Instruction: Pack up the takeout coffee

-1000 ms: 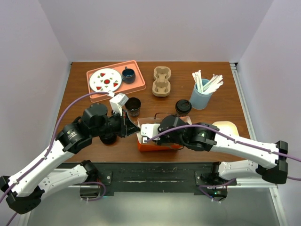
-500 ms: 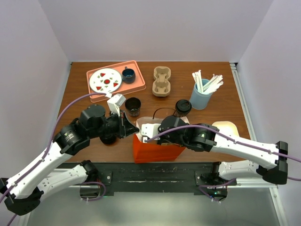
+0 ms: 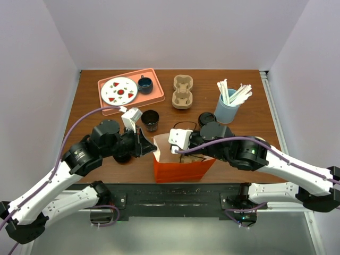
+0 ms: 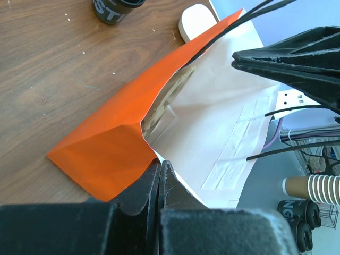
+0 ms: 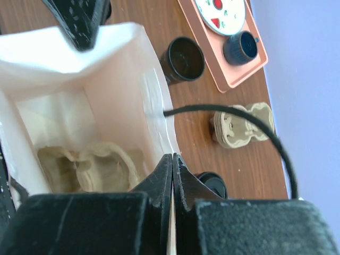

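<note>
The takeout coffee (image 3: pixel 206 118), a dark cup under a black lid, stands on the table just behind my right arm; a slice of its lid (image 5: pixel 213 184) shows past my right fingers. An orange paper bag (image 3: pixel 180 167) stands open between the arms, with a pulp cup carrier (image 5: pixel 87 164) lying inside. My left gripper (image 3: pixel 153 147) (image 4: pixel 159 164) is shut on the bag's left rim. My right gripper (image 3: pixel 180 152) (image 5: pixel 173 157) is shut on nothing above the bag, beside a black cord handle (image 5: pixel 239 114).
A lidless dark cup (image 3: pixel 150 119) (image 5: pixel 183 58) stands behind the bag. At the back are a salmon tray (image 3: pixel 154 100) with a plate and blue cup, a second pulp carrier (image 3: pixel 182 91) and a blue cup of straws (image 3: pixel 228 106). A cream object (image 4: pixel 196 18) lies to the right.
The bag has risen from low and flat to standing open. My right gripper has shut and risen. The left gripper has kept its grip.
</note>
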`<state>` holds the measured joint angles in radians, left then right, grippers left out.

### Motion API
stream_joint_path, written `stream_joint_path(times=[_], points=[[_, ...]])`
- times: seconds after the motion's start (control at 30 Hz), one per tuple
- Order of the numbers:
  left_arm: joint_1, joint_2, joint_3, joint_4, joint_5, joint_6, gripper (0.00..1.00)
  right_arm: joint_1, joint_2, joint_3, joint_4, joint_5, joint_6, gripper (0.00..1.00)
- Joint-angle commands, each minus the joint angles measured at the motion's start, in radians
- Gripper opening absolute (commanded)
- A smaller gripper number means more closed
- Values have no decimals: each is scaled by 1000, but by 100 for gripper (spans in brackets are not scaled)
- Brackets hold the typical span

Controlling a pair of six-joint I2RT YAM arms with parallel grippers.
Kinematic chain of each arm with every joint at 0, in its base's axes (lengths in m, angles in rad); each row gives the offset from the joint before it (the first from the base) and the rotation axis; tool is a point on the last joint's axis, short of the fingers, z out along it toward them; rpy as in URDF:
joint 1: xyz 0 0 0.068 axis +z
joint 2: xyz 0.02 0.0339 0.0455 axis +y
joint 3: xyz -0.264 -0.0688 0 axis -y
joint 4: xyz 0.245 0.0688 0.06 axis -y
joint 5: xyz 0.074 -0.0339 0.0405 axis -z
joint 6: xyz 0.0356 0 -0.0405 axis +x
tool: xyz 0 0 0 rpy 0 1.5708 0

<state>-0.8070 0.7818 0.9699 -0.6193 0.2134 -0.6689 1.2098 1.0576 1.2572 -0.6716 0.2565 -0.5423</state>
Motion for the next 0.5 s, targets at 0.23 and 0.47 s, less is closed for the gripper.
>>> stream_joint_path(times=[0.23, 0.47], points=[[-3, -44, -36, 179, 1, 114, 0, 0, -17, 2, -125, -221, -16, 13], [-3, -9, -28, 188, -11, 146, 0, 0, -2, -30, -171, -177, -22, 24]])
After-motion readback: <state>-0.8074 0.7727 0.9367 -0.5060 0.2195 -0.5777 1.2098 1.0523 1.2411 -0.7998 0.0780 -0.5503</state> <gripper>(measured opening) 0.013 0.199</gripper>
